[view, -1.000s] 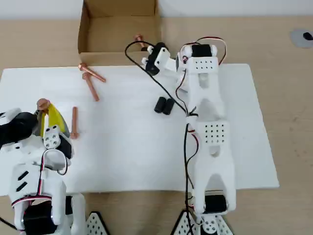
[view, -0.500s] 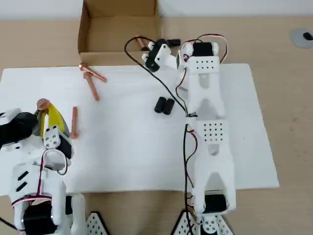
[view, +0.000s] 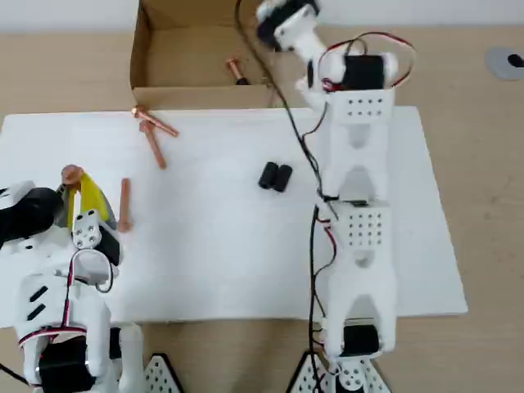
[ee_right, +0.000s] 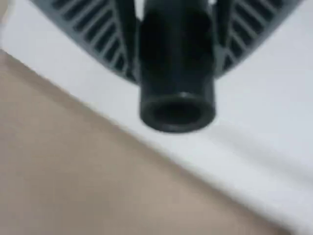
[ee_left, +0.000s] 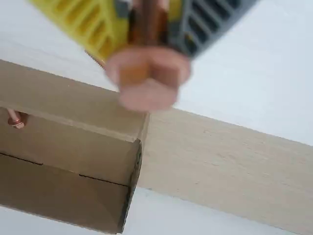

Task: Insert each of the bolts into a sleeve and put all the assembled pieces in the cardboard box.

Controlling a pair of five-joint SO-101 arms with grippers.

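My left gripper (view: 75,187) stands at the near left of the mat, shut on a copper bolt (view: 72,173) (ee_left: 149,81) whose head sticks out past the yellow and grey fingers (ee_left: 83,19). My right gripper (view: 282,18) is raised beyond the far right corner of the cardboard box (view: 146,57), shut on a black sleeve (ee_right: 177,73) with its hollow end showing. A bolt with a black sleeve on it (view: 237,72) lies inside the box. Two loose sleeves (view: 275,176) lie mid-mat. Two crossed bolts (view: 152,131) and a single bolt (view: 124,205) lie on the left.
A white mat (view: 213,254) covers the wooden table. The right arm's body (view: 356,205) stretches along the mat's right half, with a black cable (view: 282,123) hanging beside it. The box's open side (ee_left: 73,161) faces up.
The right gripper rose from the box's front right corner and swung up and back past the box. The left arm kept still with its bolt.
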